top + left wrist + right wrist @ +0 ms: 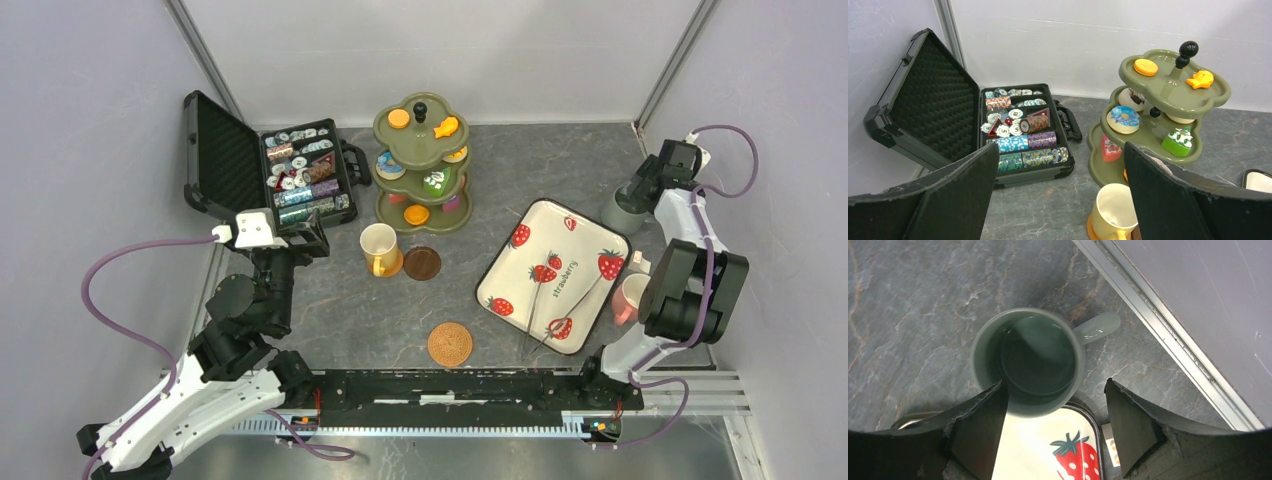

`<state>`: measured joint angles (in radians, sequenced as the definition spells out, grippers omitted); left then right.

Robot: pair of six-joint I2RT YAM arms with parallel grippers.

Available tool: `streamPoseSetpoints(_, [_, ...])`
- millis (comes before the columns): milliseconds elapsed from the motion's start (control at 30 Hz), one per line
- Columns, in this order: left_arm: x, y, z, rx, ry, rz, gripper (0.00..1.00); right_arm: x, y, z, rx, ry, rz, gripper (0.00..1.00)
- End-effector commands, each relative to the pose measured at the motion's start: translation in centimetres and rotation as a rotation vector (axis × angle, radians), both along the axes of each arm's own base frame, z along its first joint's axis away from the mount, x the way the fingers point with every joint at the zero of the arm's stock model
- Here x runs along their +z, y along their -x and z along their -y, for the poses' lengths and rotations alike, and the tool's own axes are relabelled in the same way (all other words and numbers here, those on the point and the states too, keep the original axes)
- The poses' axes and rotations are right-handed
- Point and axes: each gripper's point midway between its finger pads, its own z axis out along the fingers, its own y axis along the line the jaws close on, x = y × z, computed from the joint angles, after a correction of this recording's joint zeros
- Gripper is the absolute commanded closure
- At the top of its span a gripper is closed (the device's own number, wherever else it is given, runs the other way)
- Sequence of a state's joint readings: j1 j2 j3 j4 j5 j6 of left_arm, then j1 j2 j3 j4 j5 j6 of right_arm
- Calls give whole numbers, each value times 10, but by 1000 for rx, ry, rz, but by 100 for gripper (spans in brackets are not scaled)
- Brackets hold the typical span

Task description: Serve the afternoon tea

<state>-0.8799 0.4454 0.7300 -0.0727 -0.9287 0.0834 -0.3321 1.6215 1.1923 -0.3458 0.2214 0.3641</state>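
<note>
Top cam first. Olive 3-tier stand (415,147) sits back-centre on the grey marbled table (335,315): glossy plastic, wavy clover-shaped tiers, black knob on top. Toy cakes: two on the top tier, a round orange biscuit (399,118) and a yellow fish-shaped one (446,126). Lower tiers are partly hidden, so no full count. Three mugs: yellow mug (378,245) just in front of the stand, pink mug (628,297) half behind the right arm, grey-green mug (622,212) far right near the wall. Round brown coasters: dark coaster (422,263) just beside the yellow mug, lighter woven-look coaster (450,343) nearer the arm bases. White rounded-rectangle tray (548,245), strawberry print, w/ thin metal tongs (534,315) lying on it. Black case (220,155), lid open, left of the stand.

Left wrist cam: left claw (1060,150) is spread wide, nothing in it, rough black fingers. Beyond it, egg-crate foam in the case lid and chips (1020,142) in rolls. A blue-iced donut (1123,119) and a green cake (1178,142) w/ white cream are on the mid tier. A brown edge shows under the yellow mug; looks like a third coaster.

Right wrist cam: right claw (1054,390) is spread, pointing down at the grey-green mug, which is smooth, round, handle upper right. One fingertip overlaps the rim; can't tell if it touches. The other stands clear. Not gripped.
</note>
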Motion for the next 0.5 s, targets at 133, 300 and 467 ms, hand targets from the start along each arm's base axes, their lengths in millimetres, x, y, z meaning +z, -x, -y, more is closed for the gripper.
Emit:
streamPoseSetpoints(133, [10, -1, 3, -11, 80, 31, 0, -5, -16, 8, -80, -79, 45, 25])
streamPoseSetpoints(300, [10, -2, 3, -7, 74, 28, 0, -14, -19, 6, -69, -93, 34, 27])
streamPoseSetpoints(467, [8, -3, 4, -6, 68, 24, 0, -7, -19, 6, -8, -55, 11, 27])
